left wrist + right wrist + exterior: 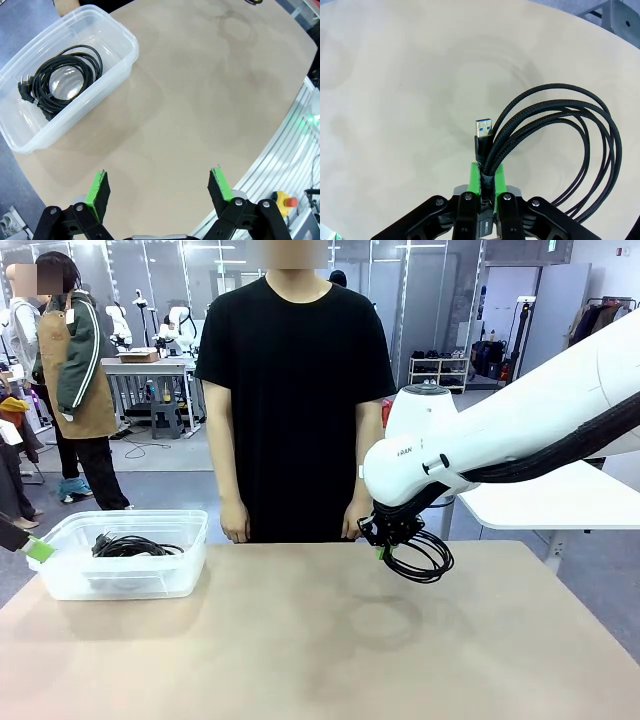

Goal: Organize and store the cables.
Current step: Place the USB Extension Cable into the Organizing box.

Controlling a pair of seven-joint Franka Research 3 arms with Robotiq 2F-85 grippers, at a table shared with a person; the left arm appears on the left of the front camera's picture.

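My right gripper [384,546] hangs above the table's right half, shut on a coiled black braided cable [420,558] that dangles clear of the tabletop. In the right wrist view the cable [555,135] loops out to the right of the gripper [486,175], its blue-tipped USB plug [482,129] pointing up beside the green pads. A second black coiled cable [62,82] with plug ends lies inside the clear plastic box [122,37], also seen at the table's left [135,546]. My left gripper [160,190] stands open over bare table, near the box; one green pad [40,550] shows at the box's left.
A person in a black T-shirt [295,390] stands at the far table edge, hands down at the sides. The tan tabletop [320,640] is bare between box and right gripper. A white table [560,502] stands behind at right.
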